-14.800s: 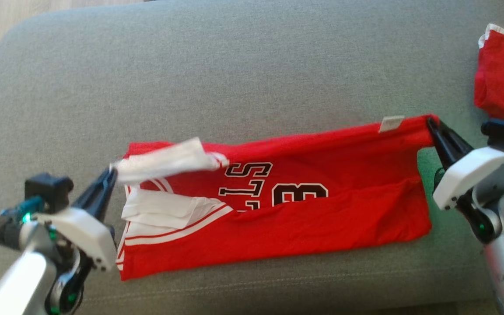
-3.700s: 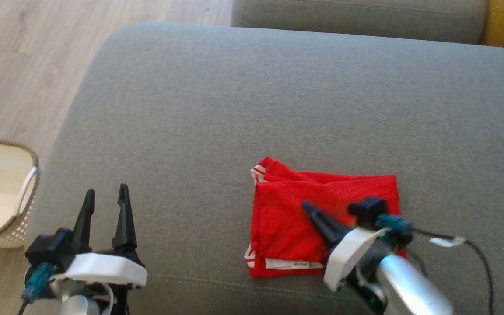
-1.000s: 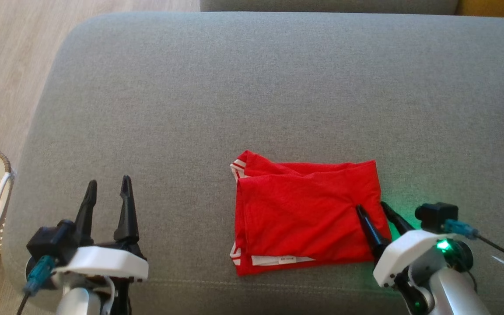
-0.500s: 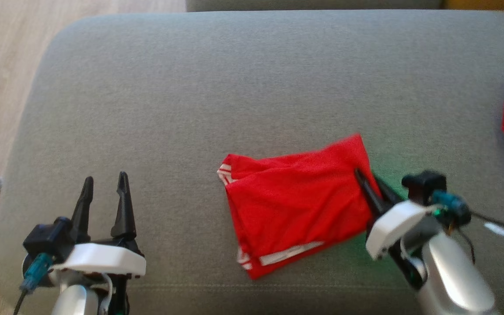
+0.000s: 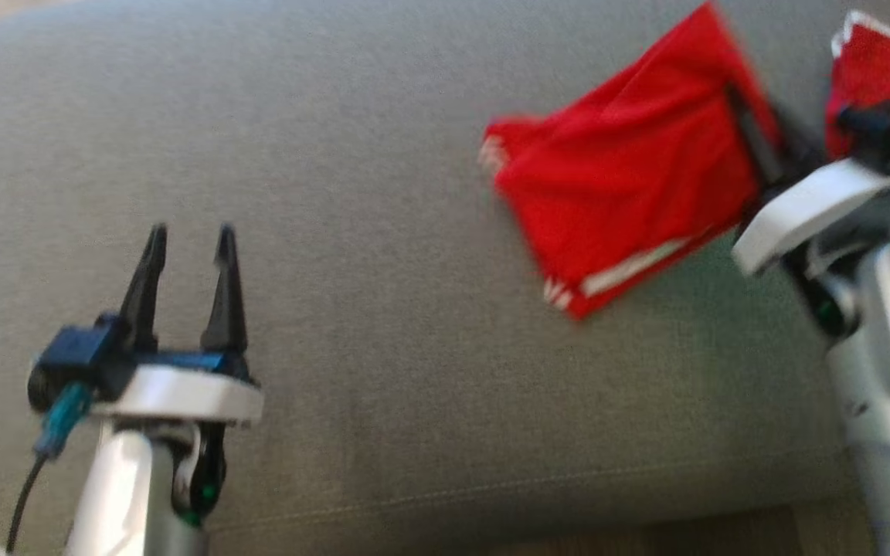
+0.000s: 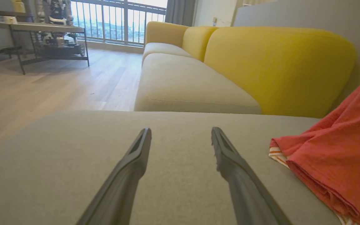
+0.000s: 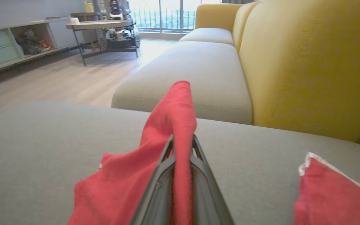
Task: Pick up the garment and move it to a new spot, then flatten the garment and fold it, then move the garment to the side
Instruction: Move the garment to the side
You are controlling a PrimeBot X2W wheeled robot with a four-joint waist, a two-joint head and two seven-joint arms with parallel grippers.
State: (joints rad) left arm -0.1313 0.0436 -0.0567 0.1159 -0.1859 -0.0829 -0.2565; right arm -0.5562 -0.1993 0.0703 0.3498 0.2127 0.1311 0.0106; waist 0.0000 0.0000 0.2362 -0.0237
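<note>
Carry the folded red shirt (image 5: 630, 170), pinched at its edge by the right claw (image 7: 182, 138) and partly raised just left of the other red cloth (image 5: 878, 69) on the sofa seat (image 5: 337, 154), low and level so the folds hold, while the left claw (image 5: 188, 235) stands spread well left of that cloth.

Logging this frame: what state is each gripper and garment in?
folded red garment: folded, one edge pinched and raised.
right gripper: shut on folded red garment.
left gripper: open, empty.
second red garment: lying on cushion, ungripped.
</note>
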